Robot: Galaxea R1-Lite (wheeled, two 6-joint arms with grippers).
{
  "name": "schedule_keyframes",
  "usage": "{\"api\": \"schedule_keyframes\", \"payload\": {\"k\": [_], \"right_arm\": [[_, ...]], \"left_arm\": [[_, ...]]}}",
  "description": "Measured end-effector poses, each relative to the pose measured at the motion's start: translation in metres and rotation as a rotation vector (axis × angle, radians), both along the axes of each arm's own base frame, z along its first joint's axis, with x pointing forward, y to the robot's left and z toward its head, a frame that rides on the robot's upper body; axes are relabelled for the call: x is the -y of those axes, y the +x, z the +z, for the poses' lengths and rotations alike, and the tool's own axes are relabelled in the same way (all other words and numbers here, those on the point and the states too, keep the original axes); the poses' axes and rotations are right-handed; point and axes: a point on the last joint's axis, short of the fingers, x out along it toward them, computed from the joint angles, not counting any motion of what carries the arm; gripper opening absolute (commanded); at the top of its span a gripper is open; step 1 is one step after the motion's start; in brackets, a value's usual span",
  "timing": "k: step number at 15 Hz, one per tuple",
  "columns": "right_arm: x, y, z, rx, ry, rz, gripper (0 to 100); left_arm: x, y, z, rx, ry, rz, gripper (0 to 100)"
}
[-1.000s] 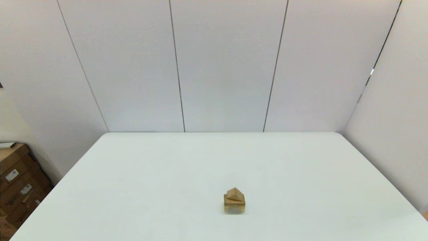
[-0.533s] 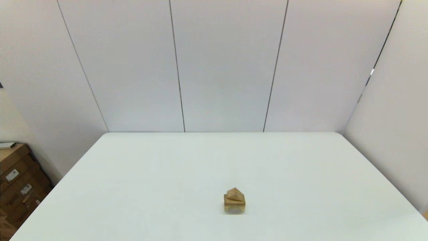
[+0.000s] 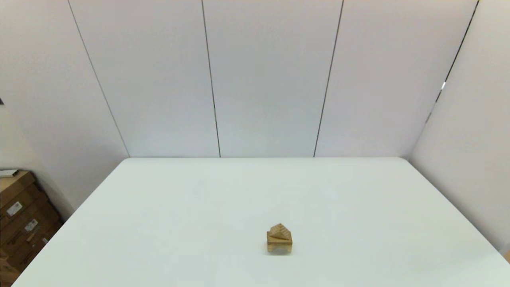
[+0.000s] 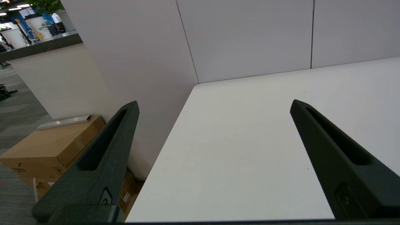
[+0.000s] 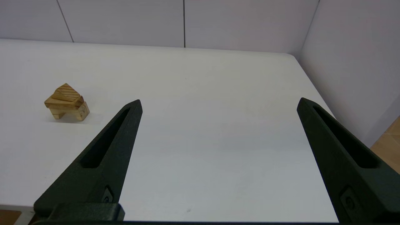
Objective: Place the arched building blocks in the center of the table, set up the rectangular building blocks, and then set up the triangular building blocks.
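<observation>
The little wooden tower stood near the middle of the white counter [image 3: 358, 199]. The arch block [image 3: 279, 247] sat at the bottom with its curved gap facing down. The flat block [image 3: 279, 239] lay on top of it. The small wedge [image 3: 280, 230] with the stripes sat on the very top, point up. In the right wrist view the same three showed well: arch block [image 5: 69, 112], flat block [image 5: 64, 102] and wedge [image 5: 66, 92], each touching the one under it.

Both arms were pulled back to the near edge and did not show in the head view. The left tool [image 4: 214, 104] hung over the left side of the counter with its two fingers spread wide and nothing between them. The right tool [image 5: 218, 103] hung over the right side, also spread wide and holding nothing. The tower was well apart from both.

It looked like the building was all done, so the step in hand was just to stay away and rest. To do that well, the arms should keep off the tower and move slowly if they move at all. The wedge looked a bit turned on the flat block, so a bump to the counter might tip it off. A gentle, quiet stop seemed the best thing.
</observation>
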Motion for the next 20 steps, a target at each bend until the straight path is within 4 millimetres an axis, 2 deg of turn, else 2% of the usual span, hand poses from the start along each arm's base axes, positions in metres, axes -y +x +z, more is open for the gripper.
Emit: {"api": "schedule_keyframes", "payload": {"k": [20], "right_arm": [[0.0, 0.0, 0.0, 0.0, 0.0, 0.0, 100]], "left_arm": [[0.0, 0.0, -0.0001, -0.001, -0.001, -0.001, 100]]}}
